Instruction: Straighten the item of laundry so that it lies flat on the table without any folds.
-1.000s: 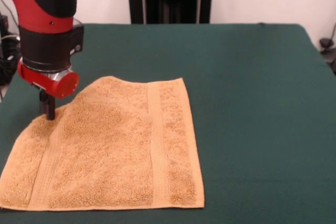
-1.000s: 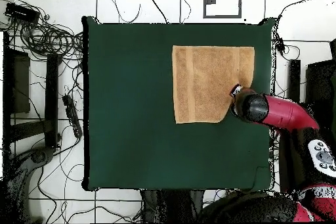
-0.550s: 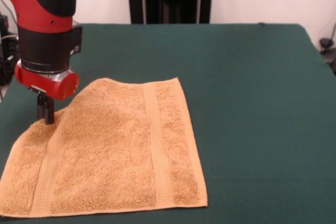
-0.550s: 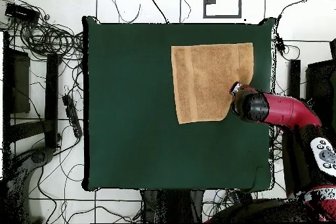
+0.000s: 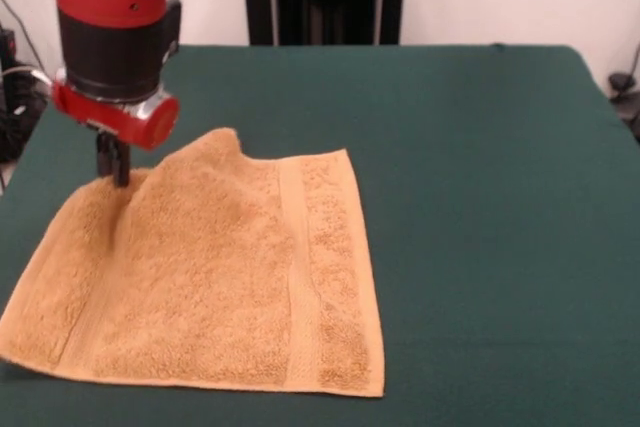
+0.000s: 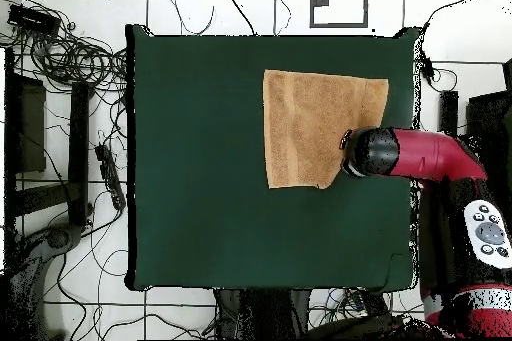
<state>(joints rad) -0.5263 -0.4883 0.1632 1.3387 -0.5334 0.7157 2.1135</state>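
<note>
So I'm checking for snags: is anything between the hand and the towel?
Nothing visible. The hand is already at the towel, at its raised far corner, and only bare table surrounds the towel.

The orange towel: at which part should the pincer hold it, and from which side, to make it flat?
Probably the raised far corner of the orange towel, beside the pincer, coming from above. In the front view that corner humps up off the green table while the right edge lies flat, so pulling that corner outward should remove the fold.
</note>
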